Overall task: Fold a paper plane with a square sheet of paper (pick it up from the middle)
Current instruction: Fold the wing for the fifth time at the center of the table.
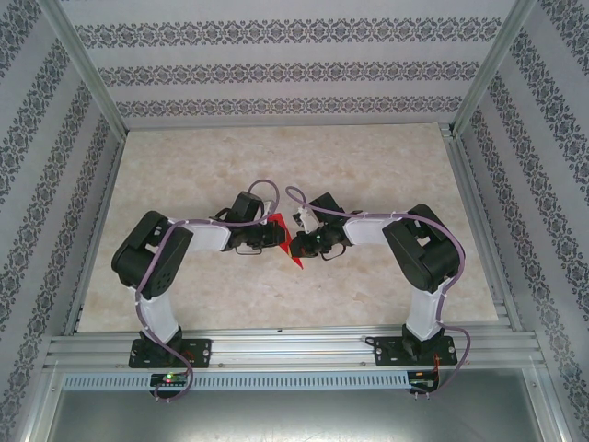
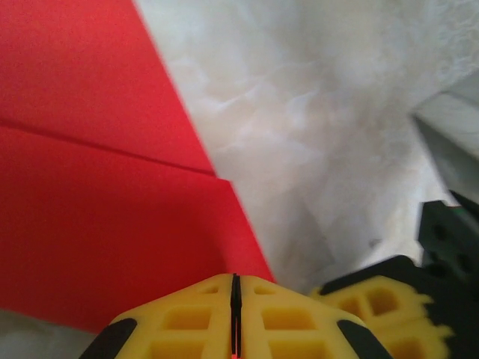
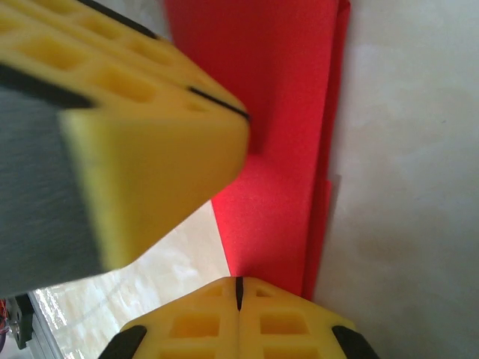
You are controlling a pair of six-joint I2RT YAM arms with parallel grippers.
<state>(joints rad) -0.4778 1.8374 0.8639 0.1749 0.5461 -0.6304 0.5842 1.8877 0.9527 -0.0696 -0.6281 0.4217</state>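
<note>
Your right gripper [image 3: 239, 295] is shut at the creased red paper sheet [image 1: 291, 243], and your left gripper, nearly shut, moves over it at the middle of the marble-patterned table [image 1: 386, 157].

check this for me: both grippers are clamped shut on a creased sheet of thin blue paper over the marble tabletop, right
Not quite: the creased sheet of thin paper is bright red, not blue, as the left wrist view shows. Also, only the right gripper is shut at it over the marble tabletop; the left gripper is still closing and moving over it.
</note>
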